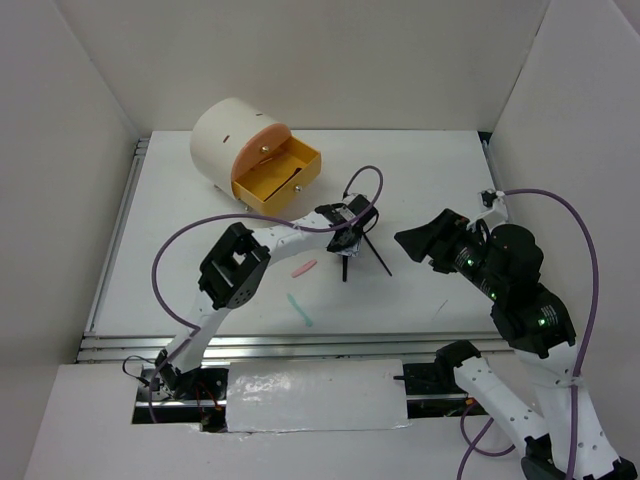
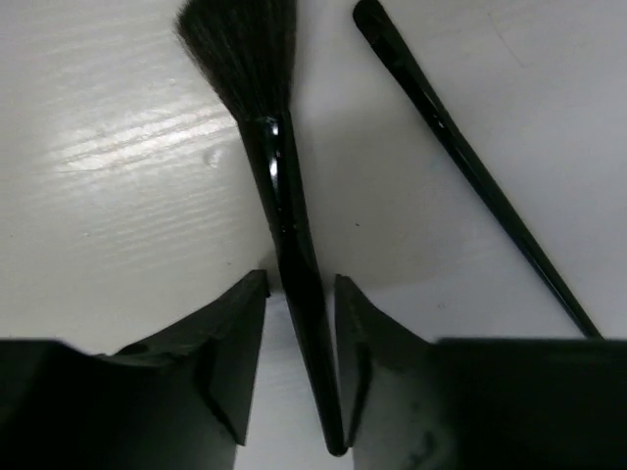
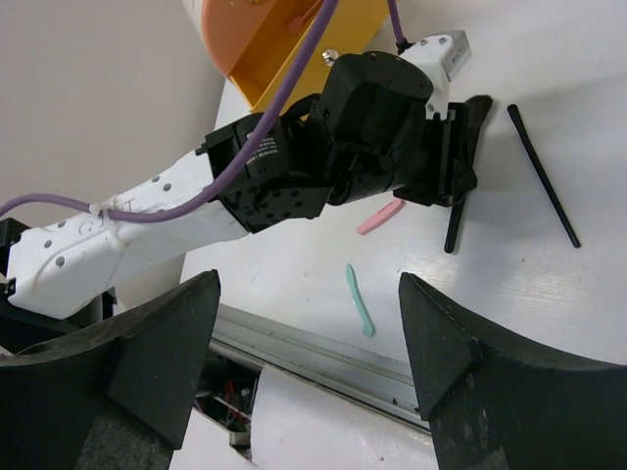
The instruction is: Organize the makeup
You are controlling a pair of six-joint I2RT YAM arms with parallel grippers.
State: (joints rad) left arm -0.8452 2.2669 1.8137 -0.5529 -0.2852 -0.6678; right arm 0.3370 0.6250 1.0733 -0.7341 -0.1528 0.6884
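My left gripper [image 1: 345, 243] is down on the table, its fingers open a little and straddling the handle of a black flared-tip brush [image 2: 284, 215]. The handle lies between the fingertips, with a small gap on each side. The brush handle sticks out below the gripper in the top view [image 1: 344, 268]. A thin black stick [image 1: 378, 256] lies just right of it, also in the left wrist view [image 2: 470, 166]. A short pink stick [image 1: 304, 268] and a short teal stick [image 1: 299, 310] lie to the left front. My right gripper [image 1: 415, 240] hovers wide open and empty. The dark grey case and the second brush are out of view.
A cream cylindrical box [image 1: 225, 135] stands at the back left with its orange drawer [image 1: 278, 178] pulled open toward my left gripper. White walls enclose the table [image 1: 450, 170]. A metal rail [image 1: 300, 345] runs along the front edge.
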